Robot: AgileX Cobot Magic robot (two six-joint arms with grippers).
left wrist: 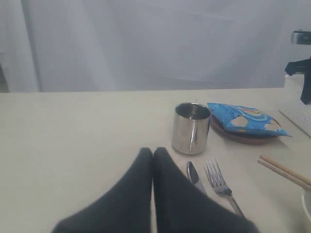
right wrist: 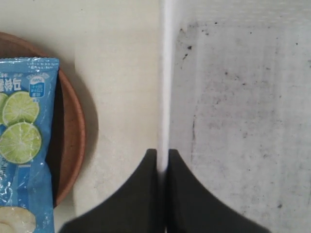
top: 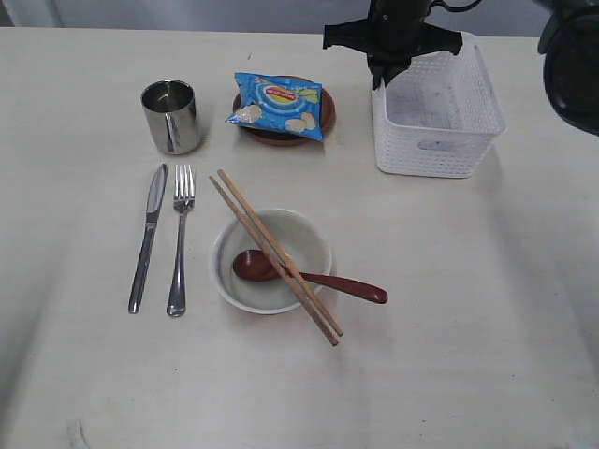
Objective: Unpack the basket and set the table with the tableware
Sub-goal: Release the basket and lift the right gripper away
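Note:
The white basket (top: 440, 140) stands on the table (top: 468, 309) at the back right and looks empty inside. My right gripper (top: 377, 79) is shut on the basket's left wall, its fingertips (right wrist: 163, 153) astride the white rim (right wrist: 167, 73). Laid out on the table are a steel cup (top: 171, 116), a knife (top: 148, 234), a fork (top: 180, 238) and a cream bowl (top: 271, 262). A reddish spoon (top: 309, 274) rests in the bowl and chopsticks (top: 276, 254) lie across it. My left gripper (left wrist: 153, 151) hovers shut and empty well away from the knife (left wrist: 194, 175) and cup (left wrist: 191, 127); the exterior view does not show it.
A blue chip bag (top: 279, 105) lies on the small brown plate (top: 281, 131), just left of the basket. The right arm's dark body (top: 571, 56) hangs over the back right corner.

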